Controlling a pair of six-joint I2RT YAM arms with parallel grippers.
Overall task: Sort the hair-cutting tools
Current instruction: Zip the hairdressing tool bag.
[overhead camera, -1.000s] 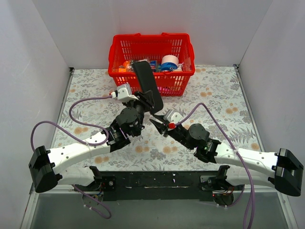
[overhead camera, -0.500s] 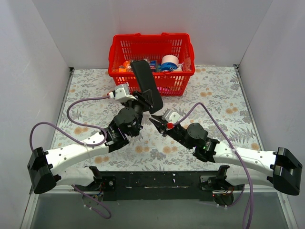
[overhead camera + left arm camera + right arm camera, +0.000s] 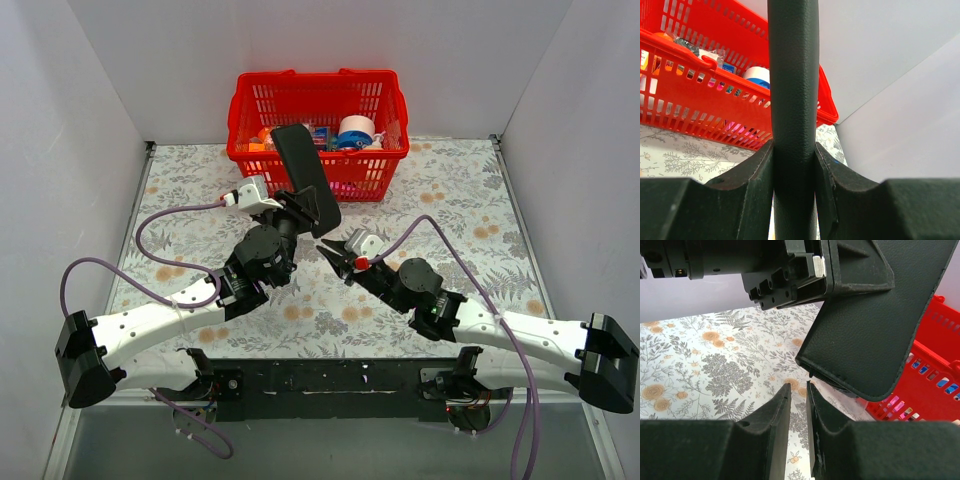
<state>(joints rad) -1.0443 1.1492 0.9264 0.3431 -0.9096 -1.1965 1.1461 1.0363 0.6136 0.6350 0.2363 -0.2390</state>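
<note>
- The table [image 3: 450,200] is covered with a floral cloth. No scissors and no comb are seen lying on the part of it that shows.
- A red plastic basket [image 3: 250,120] is set at the far edge of the table, filled with mixed small goods. None of its contents can be made out as a cutting tool.
- A flat black pouch [image 3: 305,185] is held up off the cloth in front of the basket, tilted, with its lower end nearest the arms.
- The left gripper [image 3: 794,150] is clamped on the pouch's lower part, one finger pressed to each face.
- The right gripper [image 3: 799,395] is placed just below the pouch's lower corner. Its fingers are set narrowly apart, the cloth is seen through the gap, and nothing is held.
- The hair-cutting tools are not visible in any view. Whether they are inside the pouch cannot be told.
- No tool is seen sorted, so the task is judged to be at an early stage. The tools remain to be brought out and put in their places.
</note>
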